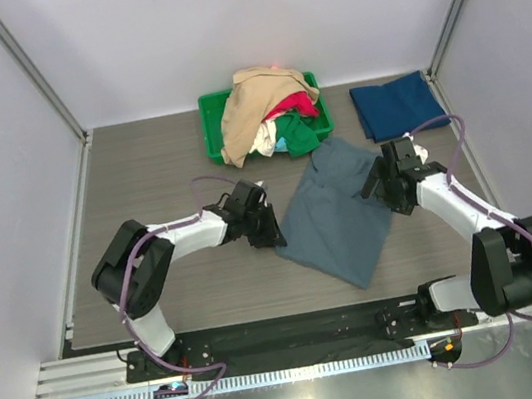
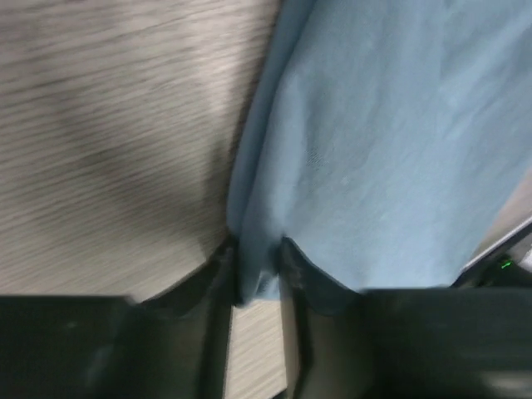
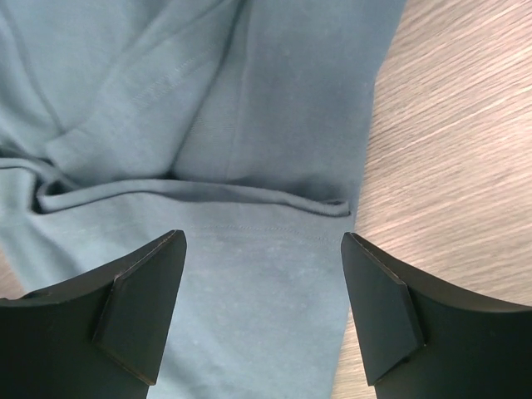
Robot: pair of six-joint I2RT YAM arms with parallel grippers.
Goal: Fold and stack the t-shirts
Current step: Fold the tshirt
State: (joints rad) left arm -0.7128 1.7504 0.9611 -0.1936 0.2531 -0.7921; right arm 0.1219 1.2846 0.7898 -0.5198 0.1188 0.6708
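- So, early days: only one tee looks finished. That is the dark navy-teal tee (image 1: 398, 105), folded flat at about 1 o'clock on the table (image 1: 141, 179), apart from the bin.
- In work now is the slate grey-blue tee (image 1: 335, 219), mid-table, lying on a diagonal from 12 down towards 5 o'clock. It looks part-folded at best. The right wrist view shows a fold ridge and layered cloth, not a tidy rectangle.
- Left gripper (image 2: 258, 266) sits at that tee's 9 o'clock edge, jaws nearly closed with a pinch of the hem between them.
- Right gripper (image 3: 262, 241) is at the tee's 2 o'clock edge, jaws spread wide with nothing in them. There is cloth below and bare wood to one side. I can't tell whether the tips touch the cloth.
- There is one container, the green bin (image 1: 211, 117), at 12 o'clock on the far side. It is heaped and nothing in it is folded.
- The tan tee (image 1: 255, 100) is on top and spills over the bin's 7 o'clock corner, with the red tee (image 1: 297, 105) beside it.
- The green tee (image 1: 298, 136) hangs over the front rim, and bits of the white tee (image 1: 265, 139) and light blue tee (image 1: 281, 144) show at the front.
- Left to do, my read: finish this fold, stack it on the navy one, then five more from the bin. No stack yet, so well under a quarter done.
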